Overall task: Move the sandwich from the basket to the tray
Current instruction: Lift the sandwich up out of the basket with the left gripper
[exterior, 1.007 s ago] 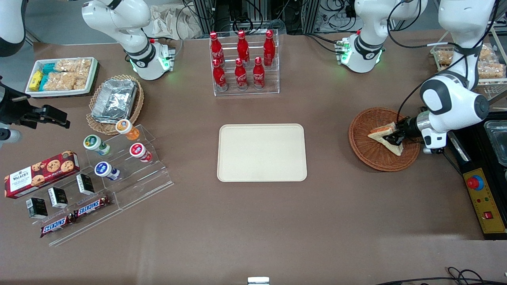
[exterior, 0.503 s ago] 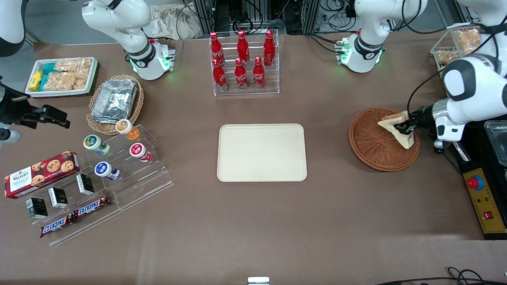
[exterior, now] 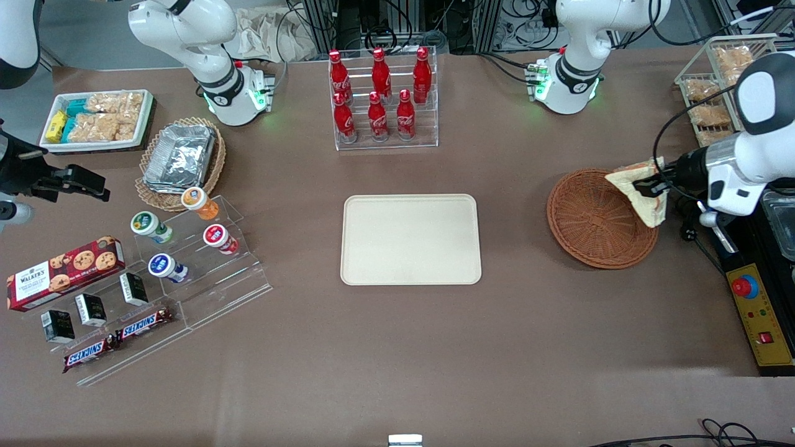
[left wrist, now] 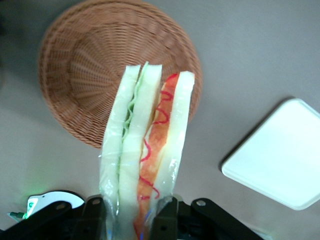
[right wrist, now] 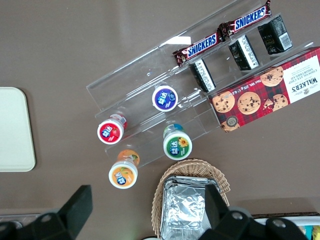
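My left gripper (exterior: 652, 184) is shut on the sandwich (exterior: 640, 191), a wrapped wedge of pale bread that hangs in the air above the basket's rim at the working arm's end of the table. In the left wrist view the sandwich (left wrist: 147, 145) shows its cut edge with green and red-orange filling, pinched between the gripper (left wrist: 131, 220) fingers (left wrist: 167, 216). The reddish-brown wicker basket (exterior: 593, 218) (left wrist: 85, 75) lies under it with nothing in it. The cream tray (exterior: 410, 239) (left wrist: 280, 160) lies bare at the table's middle.
A rack of red bottles (exterior: 380, 99) stands farther from the front camera than the tray. A wire basket of snack bags (exterior: 720, 87) and a control box (exterior: 761, 313) sit by the working arm. Yoghurt cups (exterior: 186, 233), candy and a foil-container basket (exterior: 180, 158) lie toward the parked arm's end.
The gripper has lifted the sandwich out of the basket and carried it up and outward over the basket's rim toward the working arm's end; the basket is now empty.
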Tool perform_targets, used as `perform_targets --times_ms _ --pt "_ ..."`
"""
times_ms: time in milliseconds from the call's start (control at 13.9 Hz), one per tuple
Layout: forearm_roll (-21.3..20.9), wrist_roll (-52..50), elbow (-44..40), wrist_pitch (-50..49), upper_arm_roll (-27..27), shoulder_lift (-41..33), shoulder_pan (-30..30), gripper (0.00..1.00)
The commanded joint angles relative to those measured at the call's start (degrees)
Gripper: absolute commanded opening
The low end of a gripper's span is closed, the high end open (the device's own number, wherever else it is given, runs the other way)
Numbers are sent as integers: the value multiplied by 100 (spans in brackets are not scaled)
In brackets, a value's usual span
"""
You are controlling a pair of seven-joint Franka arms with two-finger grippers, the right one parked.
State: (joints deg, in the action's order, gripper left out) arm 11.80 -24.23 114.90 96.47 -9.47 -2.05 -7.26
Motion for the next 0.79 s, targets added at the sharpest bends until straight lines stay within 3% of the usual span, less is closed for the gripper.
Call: perform_targets --times_ms 0,431,719 --pt "-117 -46 -292 -129 575 99 -39 27" --pt "-433 -705 -697 81 1903 730 -47 27" --pt "-468 -820 -803 696 2449 1381 -56 27"
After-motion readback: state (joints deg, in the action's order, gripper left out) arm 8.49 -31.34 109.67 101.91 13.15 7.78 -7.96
